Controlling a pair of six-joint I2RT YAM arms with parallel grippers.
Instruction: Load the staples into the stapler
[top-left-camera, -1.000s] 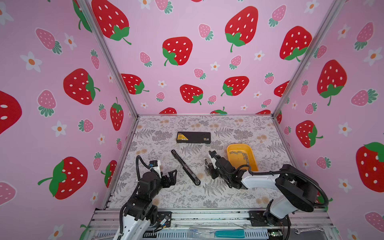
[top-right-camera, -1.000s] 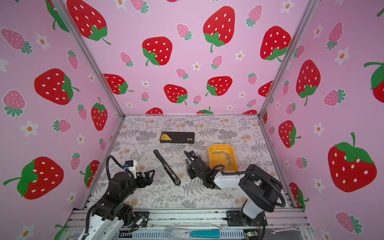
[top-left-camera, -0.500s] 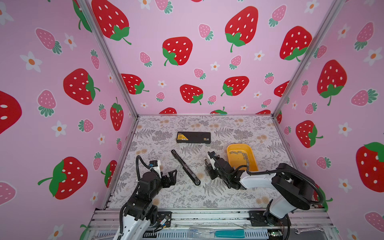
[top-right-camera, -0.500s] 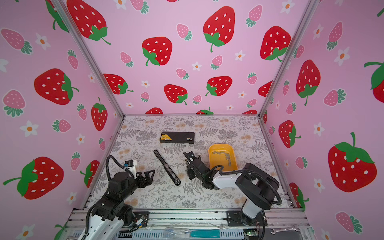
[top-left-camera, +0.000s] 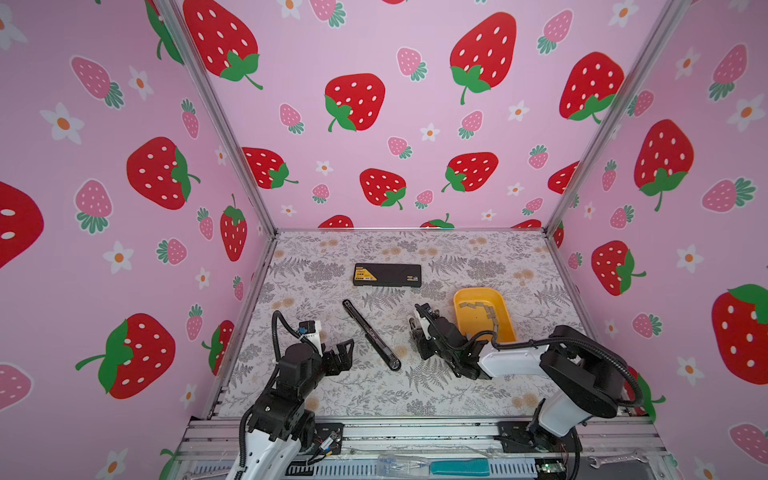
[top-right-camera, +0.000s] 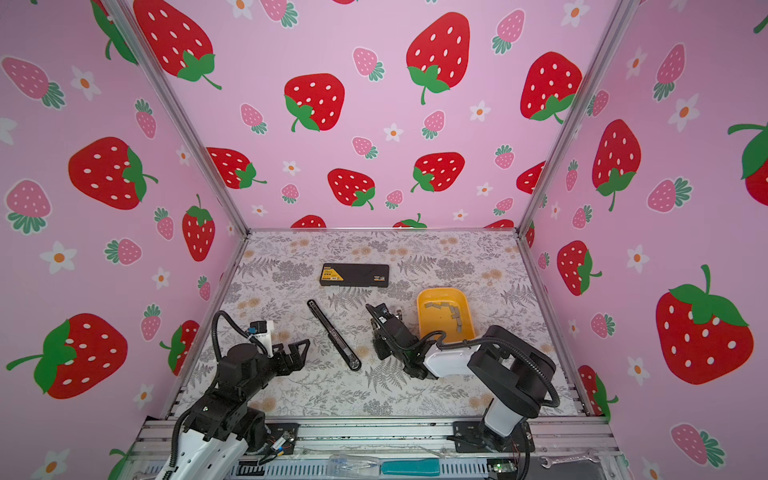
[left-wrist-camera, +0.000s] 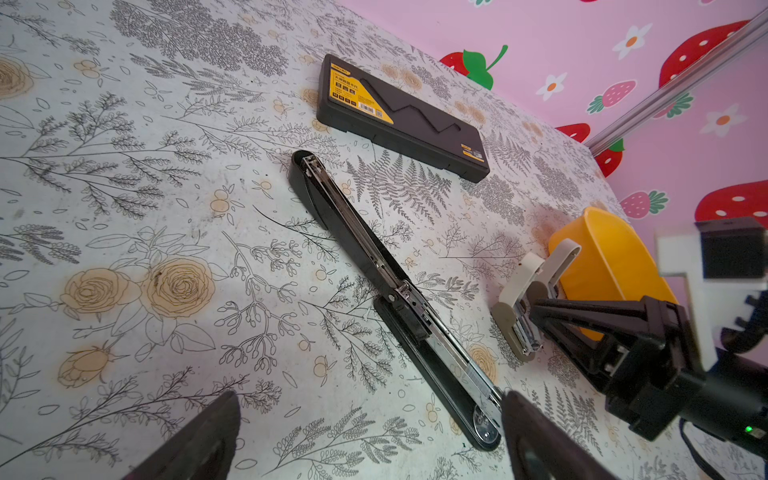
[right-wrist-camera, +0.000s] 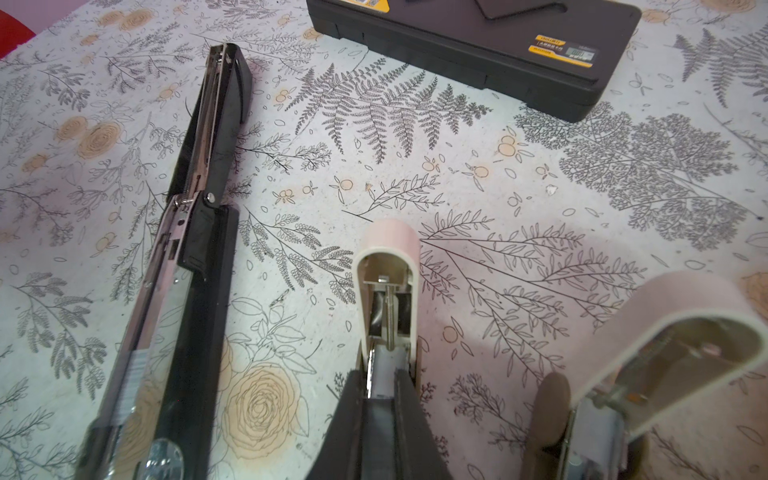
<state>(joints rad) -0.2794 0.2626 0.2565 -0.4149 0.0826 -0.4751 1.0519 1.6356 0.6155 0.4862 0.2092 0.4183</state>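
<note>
Our right gripper (right-wrist-camera: 380, 378) is clenched on a staple strip at a small whitish stapler (right-wrist-camera: 388, 249), its lid swung open, on the bench (top-left-camera: 415, 395) just beside the yellow tray (top-left-camera: 469, 320). Our left gripper (top-left-camera: 348, 345) hangs released, well apart. The other staples (top-left-camera: 484, 309) lie in the tray. We judge the stapler opened but not loaded: the strip must be seated and the lid closed.

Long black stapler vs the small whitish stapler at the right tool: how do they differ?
The black stapler is far longer than the small whitish stapler. The black stapler lies free, folded out flat; the whitish stapler sits at the right tool, lid raised. Both are open.
</note>
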